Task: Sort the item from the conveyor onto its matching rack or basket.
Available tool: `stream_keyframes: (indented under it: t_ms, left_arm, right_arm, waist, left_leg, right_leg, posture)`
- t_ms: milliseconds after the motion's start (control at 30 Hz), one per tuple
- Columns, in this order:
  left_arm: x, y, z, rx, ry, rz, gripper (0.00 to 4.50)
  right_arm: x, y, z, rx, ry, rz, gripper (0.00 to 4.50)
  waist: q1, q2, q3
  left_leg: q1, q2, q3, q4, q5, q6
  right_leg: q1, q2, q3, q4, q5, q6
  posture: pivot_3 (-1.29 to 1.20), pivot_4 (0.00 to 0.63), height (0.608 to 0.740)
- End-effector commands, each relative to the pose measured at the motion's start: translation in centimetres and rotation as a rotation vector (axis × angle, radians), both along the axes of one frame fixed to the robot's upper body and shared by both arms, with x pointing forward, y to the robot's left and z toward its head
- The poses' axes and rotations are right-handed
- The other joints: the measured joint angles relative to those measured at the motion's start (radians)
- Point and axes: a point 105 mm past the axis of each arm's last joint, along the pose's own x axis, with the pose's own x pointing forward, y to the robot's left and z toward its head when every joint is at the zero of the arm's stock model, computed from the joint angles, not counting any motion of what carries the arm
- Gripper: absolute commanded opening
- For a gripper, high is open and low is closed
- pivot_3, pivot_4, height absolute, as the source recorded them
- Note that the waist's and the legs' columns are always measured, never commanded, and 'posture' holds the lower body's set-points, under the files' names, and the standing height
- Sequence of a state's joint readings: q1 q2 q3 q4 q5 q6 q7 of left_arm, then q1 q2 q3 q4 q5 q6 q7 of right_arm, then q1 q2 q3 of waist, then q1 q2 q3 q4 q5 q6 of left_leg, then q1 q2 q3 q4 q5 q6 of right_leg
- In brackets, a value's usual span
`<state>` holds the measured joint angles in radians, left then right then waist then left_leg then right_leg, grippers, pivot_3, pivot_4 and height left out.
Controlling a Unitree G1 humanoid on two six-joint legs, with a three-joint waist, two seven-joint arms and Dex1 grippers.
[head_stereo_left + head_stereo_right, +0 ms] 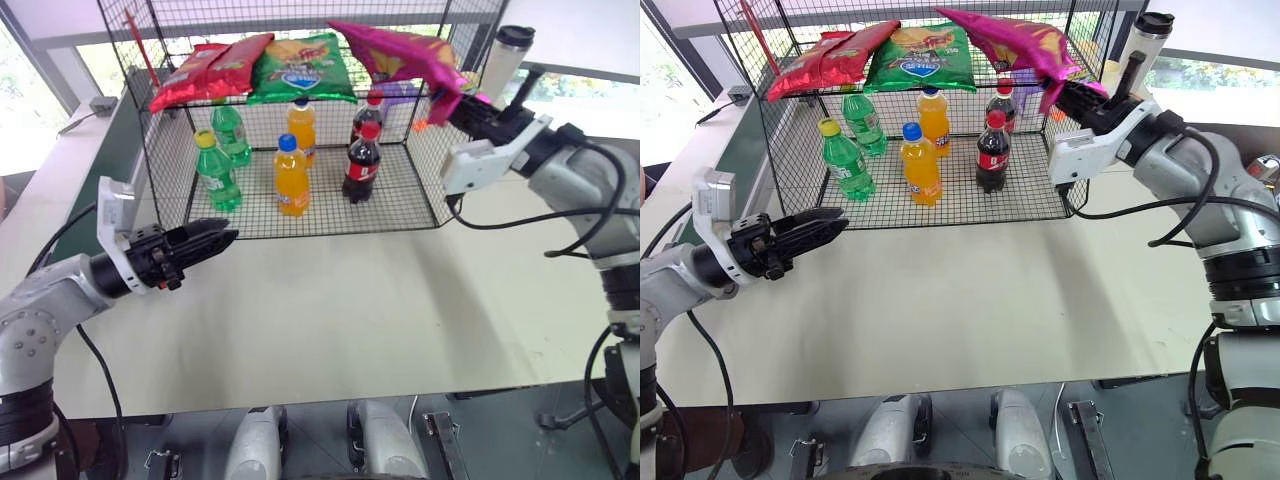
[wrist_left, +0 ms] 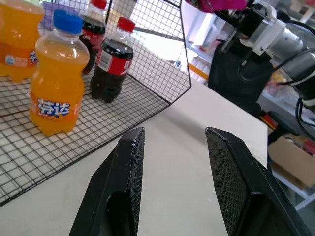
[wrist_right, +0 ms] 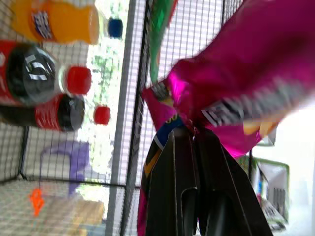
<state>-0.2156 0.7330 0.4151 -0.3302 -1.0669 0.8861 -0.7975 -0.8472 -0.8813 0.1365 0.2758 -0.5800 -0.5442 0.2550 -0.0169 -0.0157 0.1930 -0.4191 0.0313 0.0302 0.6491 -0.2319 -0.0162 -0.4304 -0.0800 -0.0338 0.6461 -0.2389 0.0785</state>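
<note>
Magenta bag overhangs rack edge.

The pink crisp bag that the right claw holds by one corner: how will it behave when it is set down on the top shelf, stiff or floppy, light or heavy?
The pink crisp bag is probably floppy: it drapes from the right claw onto the top shelf. It looks light, since a corner pinch carries it. Its glossy film may slide on the wire.
</note>
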Motion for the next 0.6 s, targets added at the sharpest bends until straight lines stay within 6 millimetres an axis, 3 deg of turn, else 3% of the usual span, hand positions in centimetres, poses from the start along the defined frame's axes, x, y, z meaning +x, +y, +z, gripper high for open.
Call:
stream_keyframes:
  t_ms: [33, 100, 233, 300, 467, 600]
  left_arm:
    - [-0.2, -0.2, 0.8, -0.008, -0.047, -0.003, 2.02]
    - [-0.1, -0.2, 0.7, -0.011, -0.044, -0.001, 2.02]
    - [0.2, -0.2, 0.7, -0.023, -0.044, 0.004, 2.02]
    - [0.3, -0.3, 0.7, -0.024, -0.045, 0.005, 2.02]
    - [0.4, -0.2, 0.6, -0.031, -0.04, 0.009, 2.02]
    - [0.6, -0.3, 0.3, -0.036, -0.034, 0.01, 2.02]
  right_arm:
    - [-1.4, -2.3, 6.5, 0.254, -0.163, -0.007, 0.0]
    - [-1.7, -2.7, 7.2, 0.23, -0.2, -0.032, 0.0]
    - [-1.6, -1.1, 4.9, -0.064, -0.234, -0.05, 0.0]
    - [-1.9, -0.7, 5.0, -0.075, -0.268, -0.037, 0.0]
    - [-2.6, -2.2, 7.8, -0.016, -0.404, -0.099, 0.0]
    - [-2.6, -2.2, 10.0, 0.001, -0.498, -0.118, 0.0]
  waist:
    - [0.004, 0.0, 0.0]
    - [0.008, 0.0, 0.0]
    - [0.005, 0.0, 0.0]
    - [0.0, 0.0, 0.0]
    - [0.0, 0.0, 0.0]
    - [0.0, 0.0, 0.0]
  left_leg:
    - [0.0, 0.0, 0.0, 0.0, 0.0, 0.0]
    - [0.0, 0.0, 0.0, 0.0, 0.0, 0.0]
    - [0.0, -0.001, 0.0, 0.0, 0.0, 0.0]
    - [0.0, -0.001, 0.0, 0.0, 0.0, 0.0]
    - [0.001, -0.001, 0.001, 0.0, 0.0, 0.0]
    - [0.001, -0.001, 0.002, 0.0, 0.0, 0.0]
  right_leg:
    - [0.0, 0.0, 0.0, 0.0, 0.0, 0.0]
    - [0.0, 0.0, 0.0, 0.0, 0.0, 0.0]
    - [0.001, -0.001, 0.0, -0.002, -0.001, -0.002]
    - [0.001, -0.001, 0.001, -0.002, -0.001, -0.002]
    - [0.001, 0.0, 0.002, 0.0, 0.0, 0.0]
    - [0.001, 0.0, 0.002, -0.001, -0.001, -0.001]
  posture:
    - [0.0, 0.15, 0.74]
    - [0.0, 0.15, 0.74]
    - [0.0, 0.15, 0.74]
    - [0.0, 0.15, 0.74]
    - [0.0, 0.15, 0.74]
    - [0.0, 0.15, 0.74]
